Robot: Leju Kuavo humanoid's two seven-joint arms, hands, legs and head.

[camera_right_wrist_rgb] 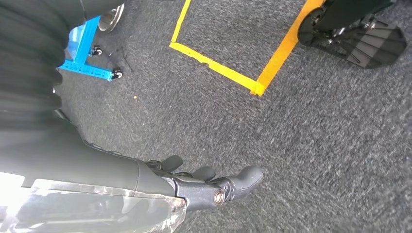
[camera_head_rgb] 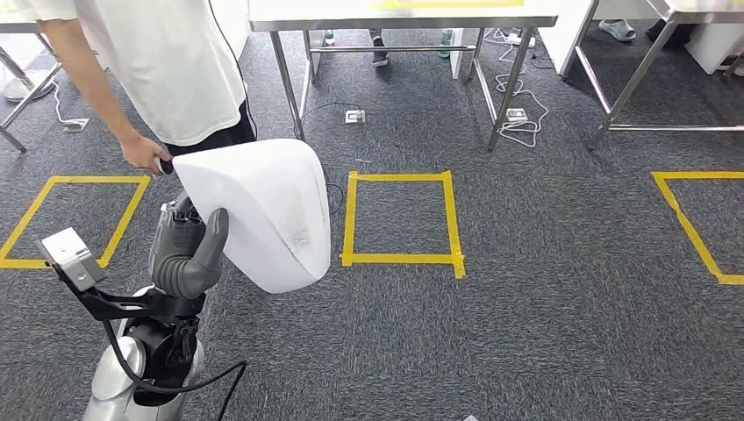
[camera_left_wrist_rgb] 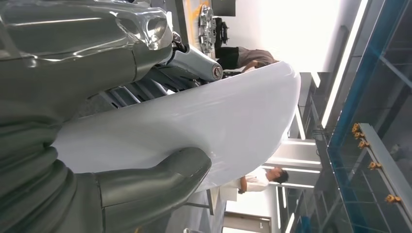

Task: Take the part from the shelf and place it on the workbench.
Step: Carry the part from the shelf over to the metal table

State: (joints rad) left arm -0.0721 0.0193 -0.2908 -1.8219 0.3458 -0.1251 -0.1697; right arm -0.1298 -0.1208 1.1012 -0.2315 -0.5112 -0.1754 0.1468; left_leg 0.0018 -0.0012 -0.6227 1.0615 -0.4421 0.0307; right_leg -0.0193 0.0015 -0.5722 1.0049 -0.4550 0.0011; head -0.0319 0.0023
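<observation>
Grey carpet floor [camera_head_rgb: 526, 333], the largest surface, lies beneath both of my arms; squares of yellow tape [camera_head_rgb: 402, 217] are laid on it, one just beyond and to the right of my left robot hand [camera_head_rgb: 186, 250], another on its left.

A steel-legged table [camera_head_rgb: 404, 17] stands well beyond my left robot hand, across the floor, with white cables [camera_head_rgb: 518, 114] and floor sockets beneath it.

A person in a white shirt [camera_head_rgb: 167, 61] stands just beyond my left robot hand; the person's hand [camera_head_rgb: 145, 153] is at the far upper edge of the part and appears to touch it, though contact is not certain.

The part [camera_head_rgb: 263, 210], a large smooth white curved shell, is held in the air by my left robot hand, above the floor and apart from the table. In the left wrist view the part [camera_left_wrist_rgb: 194, 121] lies between the thick grey thumb [camera_left_wrist_rgb: 155, 179] on one face and the darker fingers [camera_left_wrist_rgb: 145, 87] on the other, so this robot hand grips it.

My right robot hand [camera_right_wrist_rgb: 214, 187] hangs over the carpet with nothing in it; its fingers are extended and slightly apart. A yellow tape corner [camera_right_wrist_rgb: 257, 87] lies on the floor beyond it, and a blue wheeled frame [camera_right_wrist_rgb: 92, 63] stands near.
</observation>
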